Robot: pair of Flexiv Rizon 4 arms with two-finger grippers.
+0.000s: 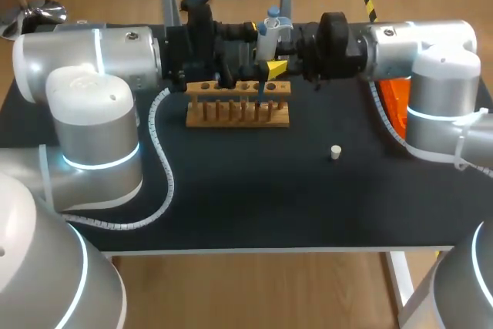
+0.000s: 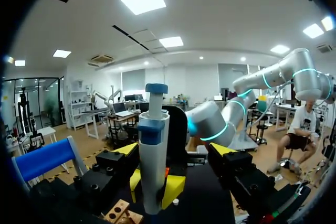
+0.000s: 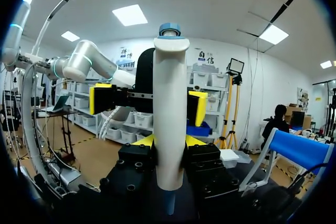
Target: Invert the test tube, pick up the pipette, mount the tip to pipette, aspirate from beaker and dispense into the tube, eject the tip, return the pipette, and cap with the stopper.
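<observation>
One pipette [image 3: 170, 103] upright in right end effector [image 3: 168, 141] (over wooden rack [image 1: 238, 115]).

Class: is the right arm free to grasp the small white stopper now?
Probably not: the right arm's fingers are shut on the white-and-blue pipette, though the stopper stands alone on the black table.

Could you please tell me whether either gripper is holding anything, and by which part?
The right gripper is shut on the pipette, clasping the lower part of its white body from two sides. The left gripper is open and holds nothing.
</observation>
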